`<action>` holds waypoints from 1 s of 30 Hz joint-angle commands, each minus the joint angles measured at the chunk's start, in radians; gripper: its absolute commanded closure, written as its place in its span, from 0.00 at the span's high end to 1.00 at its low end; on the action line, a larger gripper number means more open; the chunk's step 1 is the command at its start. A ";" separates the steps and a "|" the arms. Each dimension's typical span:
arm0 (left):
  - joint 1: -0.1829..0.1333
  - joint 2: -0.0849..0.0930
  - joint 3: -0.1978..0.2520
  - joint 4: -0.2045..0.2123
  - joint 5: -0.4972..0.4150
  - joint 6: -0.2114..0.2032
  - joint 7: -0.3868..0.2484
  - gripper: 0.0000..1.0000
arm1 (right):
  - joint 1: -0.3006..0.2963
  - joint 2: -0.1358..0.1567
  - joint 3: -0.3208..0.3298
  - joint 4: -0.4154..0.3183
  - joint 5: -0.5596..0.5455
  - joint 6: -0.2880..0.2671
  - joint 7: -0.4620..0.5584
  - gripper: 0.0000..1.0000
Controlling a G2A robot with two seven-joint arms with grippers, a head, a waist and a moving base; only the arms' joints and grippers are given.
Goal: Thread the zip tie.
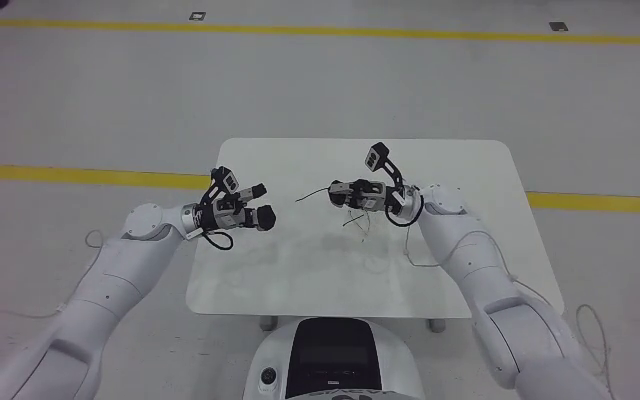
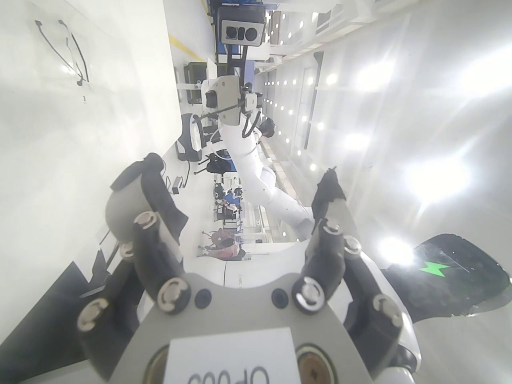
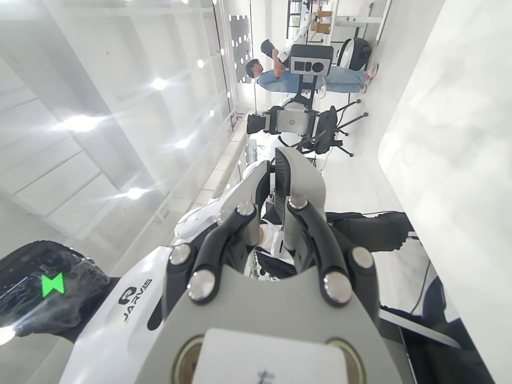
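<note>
With right claw (image 1: 337,190) clamped on thin black plastic zip tie (image 1: 314,193) above white bench (image 1: 300,280), left claw (image 1: 266,203) spread apart, pays to level its free end before pinching

Starburst glare is thrown by ceiling lights (image 2: 424,185) in both wrist views, whose edges are bent by distortion; the white surface (image 1: 300,280) is brightly, evenly lit.
</note>
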 commanded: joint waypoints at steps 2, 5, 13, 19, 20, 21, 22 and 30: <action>0.000 0.000 0.000 0.000 0.000 0.000 0.000 1.00 | -0.001 0.001 0.005 0.001 0.005 0.000 0.001 0.00; 0.000 0.000 0.000 0.000 0.000 0.000 0.000 1.00 | -0.001 0.001 0.005 0.001 0.005 0.000 0.001 0.00; 0.000 0.000 0.000 0.000 0.000 0.000 0.000 1.00 | -0.044 0.025 0.037 -0.060 -0.005 0.012 -0.001 0.00; 0.000 0.000 0.000 0.000 0.000 0.000 0.000 1.00 | -0.105 0.073 0.086 -0.114 -0.010 0.025 0.001 0.00; 0.000 0.000 0.000 0.000 0.000 0.000 0.000 1.00 | -0.115 0.080 0.089 -0.124 -0.005 0.030 0.001 0.00; 0.000 0.000 0.000 0.000 0.000 0.000 0.000 1.00 | -0.124 0.087 0.090 -0.137 0.000 0.037 0.001 0.00; 0.000 0.000 0.000 0.000 0.000 0.000 0.000 1.00 | -0.134 0.096 0.091 -0.152 0.006 0.042 0.001 0.00; 0.000 0.000 0.000 0.000 0.000 0.000 0.000 1.00 | -0.147 0.131 0.049 -0.206 -0.033 0.034 0.001 0.00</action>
